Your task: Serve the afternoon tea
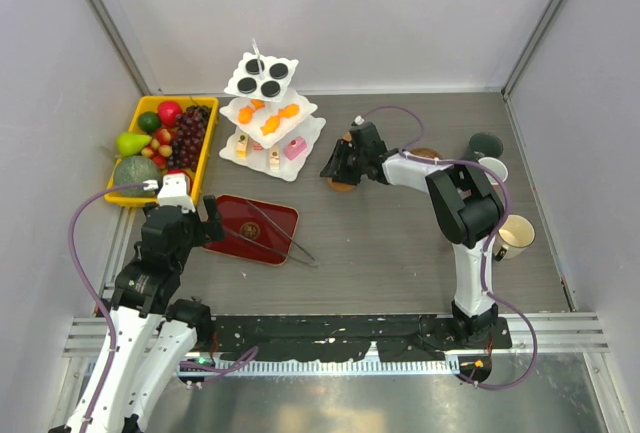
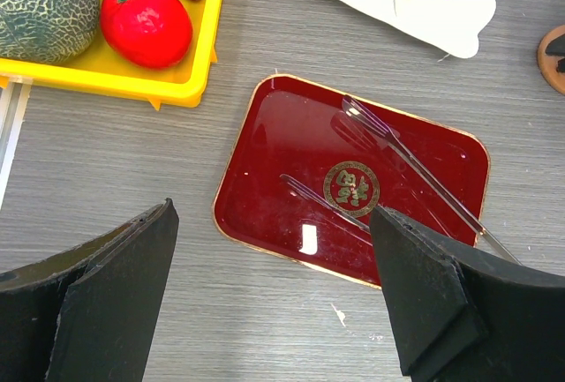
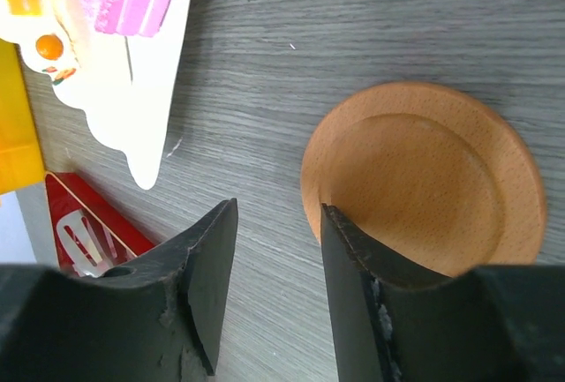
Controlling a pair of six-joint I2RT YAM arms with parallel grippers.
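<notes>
Coaster (image 3: pixel 424 179) of brown wood flat on grey counter (image 3: pixel 397 11), left rim hidden behind one finger of right pincer (image 3: pixel 278 223), jaws part-open, gripping nothing

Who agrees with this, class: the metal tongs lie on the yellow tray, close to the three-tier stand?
One detail is wrong. The metal tongs lie on the red tray, not on the yellow tray. The left wrist view shows this plainly. The rest holds: they are close to the three-tier stand.
</notes>
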